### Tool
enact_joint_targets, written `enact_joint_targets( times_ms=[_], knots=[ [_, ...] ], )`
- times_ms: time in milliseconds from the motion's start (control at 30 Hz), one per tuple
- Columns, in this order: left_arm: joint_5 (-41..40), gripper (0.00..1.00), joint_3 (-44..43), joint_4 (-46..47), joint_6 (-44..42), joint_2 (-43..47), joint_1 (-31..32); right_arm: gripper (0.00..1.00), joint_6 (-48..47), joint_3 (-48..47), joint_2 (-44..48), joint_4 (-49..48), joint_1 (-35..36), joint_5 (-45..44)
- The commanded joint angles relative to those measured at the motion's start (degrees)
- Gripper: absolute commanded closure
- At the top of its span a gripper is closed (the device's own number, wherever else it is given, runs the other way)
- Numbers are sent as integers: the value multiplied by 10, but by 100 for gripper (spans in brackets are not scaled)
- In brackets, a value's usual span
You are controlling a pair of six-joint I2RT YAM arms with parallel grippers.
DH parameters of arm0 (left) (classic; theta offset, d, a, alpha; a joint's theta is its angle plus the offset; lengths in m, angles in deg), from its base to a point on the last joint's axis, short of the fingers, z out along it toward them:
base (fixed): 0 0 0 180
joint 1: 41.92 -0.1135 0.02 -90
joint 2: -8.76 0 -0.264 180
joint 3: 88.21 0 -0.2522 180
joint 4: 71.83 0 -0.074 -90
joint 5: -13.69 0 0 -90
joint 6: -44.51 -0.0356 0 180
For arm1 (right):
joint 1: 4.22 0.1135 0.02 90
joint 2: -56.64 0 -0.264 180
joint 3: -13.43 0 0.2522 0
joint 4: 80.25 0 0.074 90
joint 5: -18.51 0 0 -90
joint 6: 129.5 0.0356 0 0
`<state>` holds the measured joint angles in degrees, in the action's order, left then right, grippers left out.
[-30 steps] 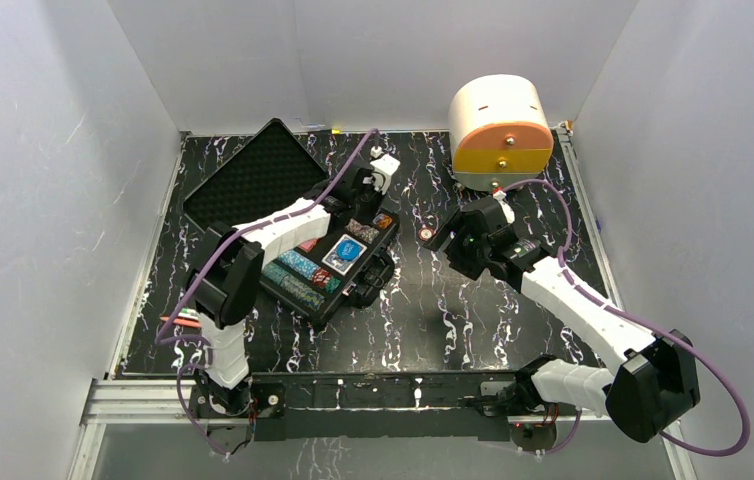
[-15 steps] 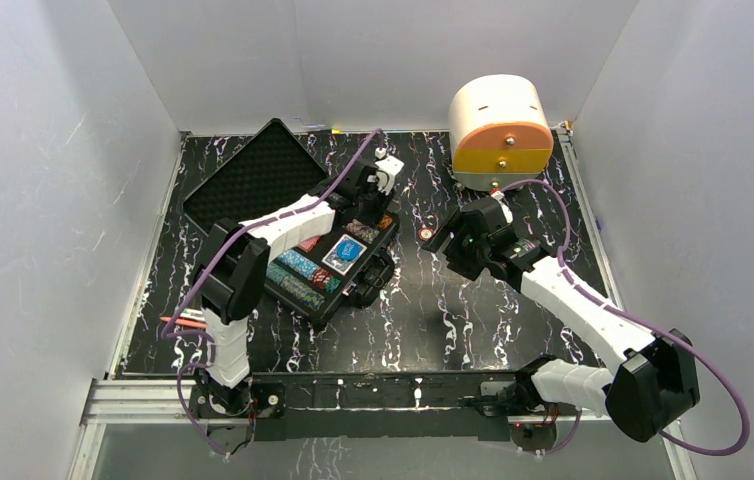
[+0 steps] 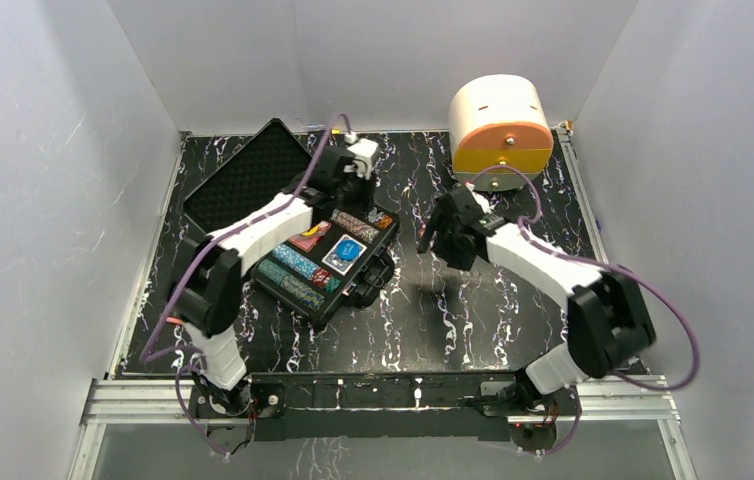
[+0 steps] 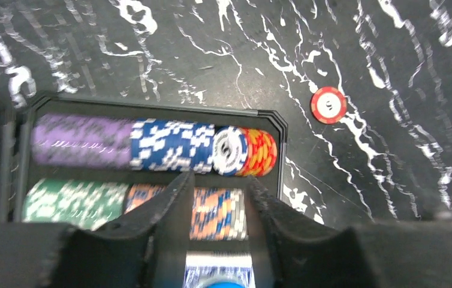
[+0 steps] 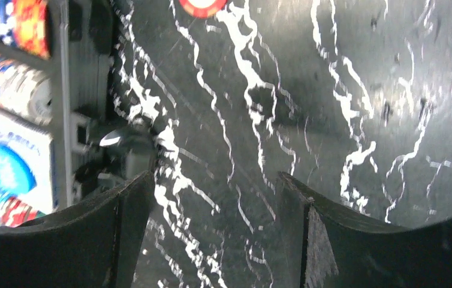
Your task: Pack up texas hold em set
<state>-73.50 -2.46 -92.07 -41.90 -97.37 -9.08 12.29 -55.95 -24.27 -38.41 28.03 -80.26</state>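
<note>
Both arms have shifted since a second ago: my left arm has drawn back toward the far end of the case, and the right elbow has swung up and inward while its tool stays by the loose chip.

The black rectangular hard plastic case [image 4: 151, 105] sits under and just behind the left gripper [image 4: 219, 189], with its foam-lined lid [image 3: 253, 180] laid open beyond. The top row of purple, blue, white and orange poker chips [image 4: 151, 147] runs crosswise to the left finger gap.

Key relation: one small round red-and-white poker chip [image 4: 328, 105] lies flat on the black marbled tabletop [image 5: 331, 120], outside the case. It is ahead and well to the right of the left gripper. From the right gripper [image 5: 214, 180] the same chip is straight ahead, slightly toward the left finger, past the fingertips and not touching. It is round, so no long axis to line up. I judge the right arm is nearer.

Left jaws are part-way apart with nothing between them. Right jaws are spread wide, also empty. The case lies off the right gripper's left side.
</note>
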Motion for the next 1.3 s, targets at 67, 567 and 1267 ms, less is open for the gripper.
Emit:
enact_joint_targets(
  times_ms=[67, 567, 1267],
  knots=[
    [-7, 54, 75, 0, 93, 215, -32, 19, -100, -137, -132, 32, -3, -77],
    [31, 38, 176, -51, 198, 386, -33, 28, -165, -279, -332, 37, -5, -149],
    [110, 36, 236, 33, 255, 426, -34, 42, -251, -211, -382, -33, -36, -65]
  ],
)
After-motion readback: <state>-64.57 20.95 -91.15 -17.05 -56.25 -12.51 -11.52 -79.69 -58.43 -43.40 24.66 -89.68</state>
